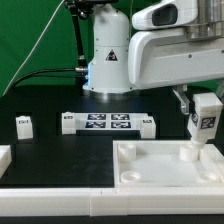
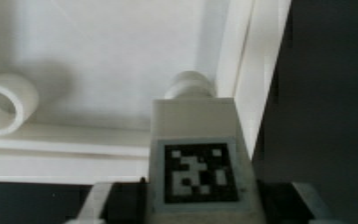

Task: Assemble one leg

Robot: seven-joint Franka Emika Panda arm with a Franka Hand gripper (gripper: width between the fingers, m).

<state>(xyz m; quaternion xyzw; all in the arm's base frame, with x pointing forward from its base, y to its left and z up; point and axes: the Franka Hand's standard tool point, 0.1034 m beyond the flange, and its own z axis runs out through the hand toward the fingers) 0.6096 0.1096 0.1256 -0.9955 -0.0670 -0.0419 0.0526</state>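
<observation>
**Fig. Gripper (image 1: 203, 112) clenched on the leg (image 1: 206, 128), held over a corner of the tray (image 1: 150, 176).**

The leg hangs upright between the fingers with its long axis vertical, and its tagged face is turned toward the exterior camera. Its lower end sits just above the tray floor, beside a round socket (image 1: 189, 154); whether they touch cannot be told. The wrist view alone shows the leg (image 2: 197, 140) tapering to a rounded tip close to the rim's inner wall (image 2: 247, 60), with dark table (image 2: 332, 80) beyond that edge and open tray floor toward the socket (image 2: 2, 105). The exterior view alone shows the marker board (image 1: 107, 123) and a second small block (image 1: 24, 124), both well away from the hand.
</observation>
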